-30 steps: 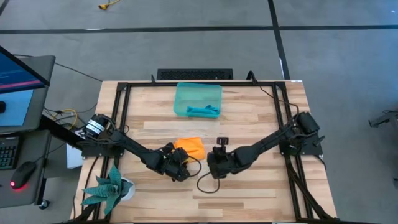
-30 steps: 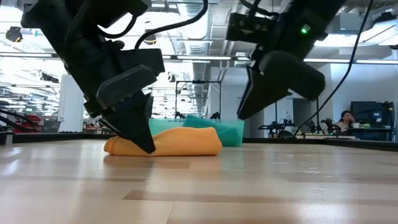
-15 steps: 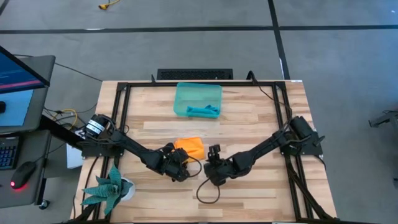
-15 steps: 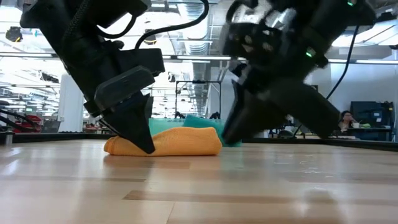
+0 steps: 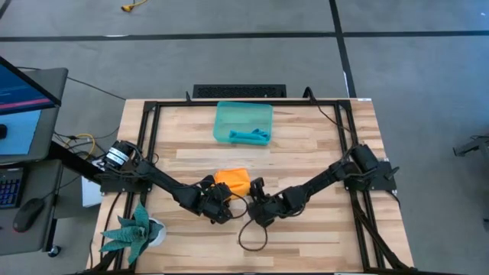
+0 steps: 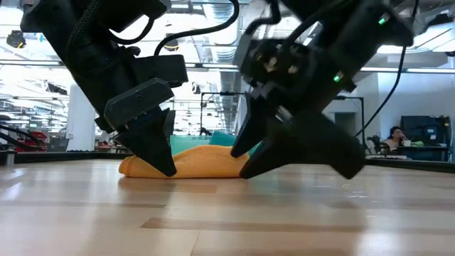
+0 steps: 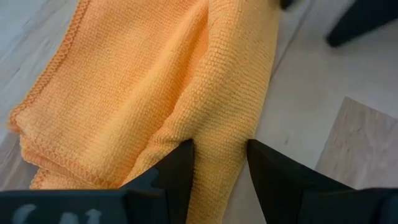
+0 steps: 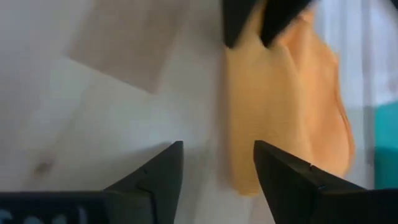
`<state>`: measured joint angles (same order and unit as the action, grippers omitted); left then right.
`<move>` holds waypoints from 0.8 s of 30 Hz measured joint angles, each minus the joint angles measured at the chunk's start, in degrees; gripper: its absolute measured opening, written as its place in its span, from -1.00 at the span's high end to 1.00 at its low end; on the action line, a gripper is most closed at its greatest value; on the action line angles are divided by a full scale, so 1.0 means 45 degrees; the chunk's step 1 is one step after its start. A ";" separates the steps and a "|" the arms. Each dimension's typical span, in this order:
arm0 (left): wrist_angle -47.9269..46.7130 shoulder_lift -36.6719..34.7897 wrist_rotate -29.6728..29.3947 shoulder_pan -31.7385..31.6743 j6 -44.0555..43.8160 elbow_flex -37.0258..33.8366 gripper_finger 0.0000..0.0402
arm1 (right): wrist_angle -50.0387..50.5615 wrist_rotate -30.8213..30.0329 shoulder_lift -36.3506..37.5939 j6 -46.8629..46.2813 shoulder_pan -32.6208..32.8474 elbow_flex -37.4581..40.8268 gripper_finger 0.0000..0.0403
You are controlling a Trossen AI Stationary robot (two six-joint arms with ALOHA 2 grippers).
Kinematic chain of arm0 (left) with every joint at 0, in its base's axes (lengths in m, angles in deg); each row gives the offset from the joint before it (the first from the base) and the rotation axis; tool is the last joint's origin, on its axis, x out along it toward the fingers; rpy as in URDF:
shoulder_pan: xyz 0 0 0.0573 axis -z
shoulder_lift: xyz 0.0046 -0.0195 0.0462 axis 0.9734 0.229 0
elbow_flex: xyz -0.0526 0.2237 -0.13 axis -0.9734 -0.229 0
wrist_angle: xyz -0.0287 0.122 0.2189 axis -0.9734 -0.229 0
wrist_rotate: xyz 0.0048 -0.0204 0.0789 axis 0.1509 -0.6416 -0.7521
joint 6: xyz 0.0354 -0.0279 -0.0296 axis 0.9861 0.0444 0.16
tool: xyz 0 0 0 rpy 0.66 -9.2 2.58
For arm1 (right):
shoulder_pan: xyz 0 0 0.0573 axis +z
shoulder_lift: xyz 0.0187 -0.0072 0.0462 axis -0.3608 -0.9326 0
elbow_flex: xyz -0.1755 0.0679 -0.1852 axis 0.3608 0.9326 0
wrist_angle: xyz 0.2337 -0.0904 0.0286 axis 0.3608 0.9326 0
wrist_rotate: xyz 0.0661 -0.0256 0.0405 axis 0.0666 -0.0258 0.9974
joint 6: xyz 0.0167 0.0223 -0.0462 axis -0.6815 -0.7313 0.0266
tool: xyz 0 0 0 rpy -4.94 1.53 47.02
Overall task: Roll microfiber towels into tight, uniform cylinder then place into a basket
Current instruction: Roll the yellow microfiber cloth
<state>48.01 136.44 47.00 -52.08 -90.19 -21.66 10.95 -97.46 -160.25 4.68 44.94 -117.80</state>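
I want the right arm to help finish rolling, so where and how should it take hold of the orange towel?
Grip the orange towel at its free end on the right arm's side, coming in low along the table. It lies folded and flat, and the left end effector already pinches a thick fold at the other end. The right end effector is open, facing that free edge, not touching it.

Two towels and a basket on the table.
The orange towel (image 5: 234, 181) lay folded, its edge between the left gripper's (image 5: 221, 200) fingers; the blue towel (image 5: 249, 137) sat rolled in the basket (image 5: 223, 122), well beyond.
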 joint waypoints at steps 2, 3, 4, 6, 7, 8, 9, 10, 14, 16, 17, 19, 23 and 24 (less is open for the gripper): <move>0.0000 0.0000 0.0004 0.0000 -0.0043 0.0000 0.28 | 0.0013 -0.0122 0.0016 -0.0234 -0.0212 0.0015 -0.11; 0.0000 0.0000 0.0001 0.0000 -0.0133 0.0000 0.28 | -0.0013 -0.0143 0.0076 -0.0262 -0.0316 0.0015 -0.12; 0.0000 0.0000 -0.0002 0.0000 -0.0215 0.0000 0.28 | -0.0127 -0.0178 0.0128 -0.0266 -0.0408 0.0011 -0.12; 0.0002 0.0000 0.0002 0.0000 -0.0262 0.0000 0.28 | -0.0202 -0.0180 0.0155 -0.0132 -0.0590 -0.0010 -0.12; 0.0005 0.0000 0.0000 0.0000 -0.0264 0.0000 0.28 | -0.0134 -0.0180 0.0102 -0.0089 -0.0677 -0.0005 -0.12; -0.0002 0.0000 0.0000 -0.0002 -0.0264 0.0000 0.28 | -0.0141 -0.0165 0.0037 -0.0075 -0.0781 -0.0005 -0.12; -0.0005 0.0000 0.0000 -0.0005 -0.0279 0.0000 0.28 | -0.0046 -0.0146 0.0015 -0.0107 -0.0872 0.0006 -0.12; -0.0003 0.0000 0.0000 -0.0005 -0.0291 0.0000 0.28 | 0.0057 -0.0101 0.0015 -0.0234 -0.0973 0.0010 -0.11; -0.0010 0.0000 0.0000 -0.0005 -0.0295 0.0005 0.28 | 0.0162 0.0434 0.0015 -0.0986 -0.1319 0.0005 -0.11; -0.0009 0.0000 -0.0021 -0.0005 -0.0178 0.0005 0.28 | 0.0060 0.0678 0.0015 -0.1126 -0.1412 0.0002 -0.11; 0.0007 0.0000 -0.0049 -0.0005 -0.0100 0.0005 0.28 | 0.0064 0.0787 0.0015 -0.1217 -0.1457 0.0004 -0.11; 0.0074 0.0000 -0.0099 -0.0002 0.0127 0.0005 0.28 | 0.0076 0.0966 0.0016 -0.1539 -0.1575 0.0003 -0.11; 0.0103 0.0039 -0.0409 0.0010 0.0649 0.0140 0.28 | -0.0141 0.1211 -0.0136 -0.2455 -0.1790 0.0086 -0.08; 0.0072 0.0044 -0.0432 0.0010 0.0866 0.0208 0.28 | -0.0139 0.1261 -0.0147 -0.2650 -0.1826 0.0087 -0.06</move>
<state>48.33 136.64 45.06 -52.03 -86.30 -20.72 10.32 -91.79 -160.91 -7.24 36.72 -117.40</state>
